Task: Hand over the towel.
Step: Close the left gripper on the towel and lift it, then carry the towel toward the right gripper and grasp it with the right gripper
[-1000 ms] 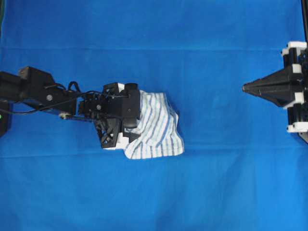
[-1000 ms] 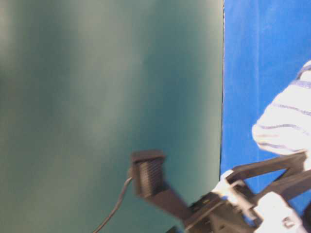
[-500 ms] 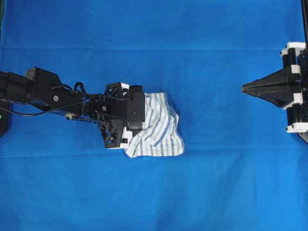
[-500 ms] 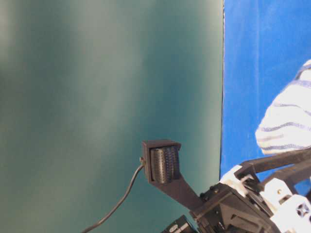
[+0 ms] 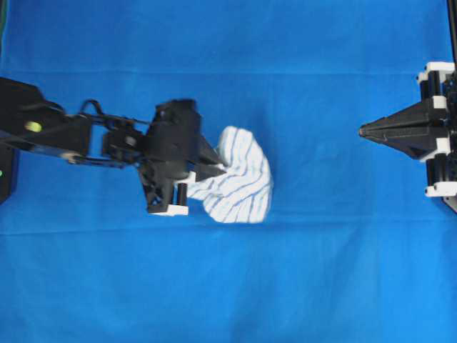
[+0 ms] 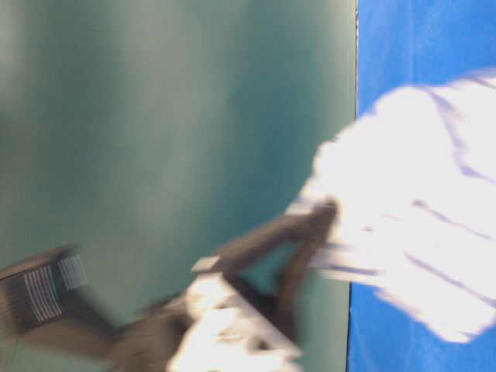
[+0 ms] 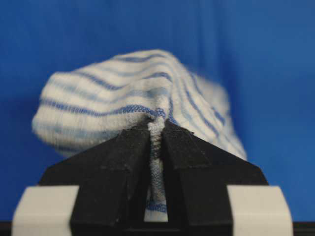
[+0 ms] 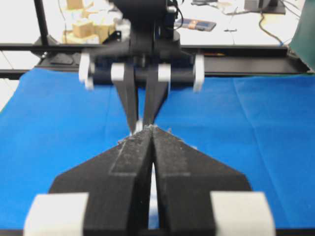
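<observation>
The blue sheet [image 5: 235, 286] covered the whole counter in the overhead view, w/ faint fold lines across it; no bare counter surface was seen. In the table-level view a dark green panel [image 6: 170, 116] filled the left part of the frame and the sheet showed at the right.

The left arm [image 5: 57, 132] reached in from the left edge of the overhead view, approx. level w/ the middle of the sheet. The left end effector [image 5: 214, 166] was closed on the towel [image 5: 239, 182]: in the left wrist view both fingers [image 7: 123, 162] were pinched together w/ a thin bunched ridge of cloth b/w them, and the rest of the towel bulged out beyond the tips. The towel [image 7: 133, 103] was white w/ thin blue and grey stripes. It was gathered at the grip and fanned out to the right and toward the bottom of the overhead frame. Table-level view was heavily motion-blurred; the towel [image 6: 411, 217] appeared there as a large white mass against sheet and panel. Whether its lower edge touched the sheet could not be determined.

The right end effector [image 5: 363, 131] sat at the right edge of the overhead view, pointing left, well apart from the towel. Its fingers [image 8: 130, 162] were pressed together w/ nothing b/w them. In the right wrist view the left arm faced it across the sheet.
</observation>
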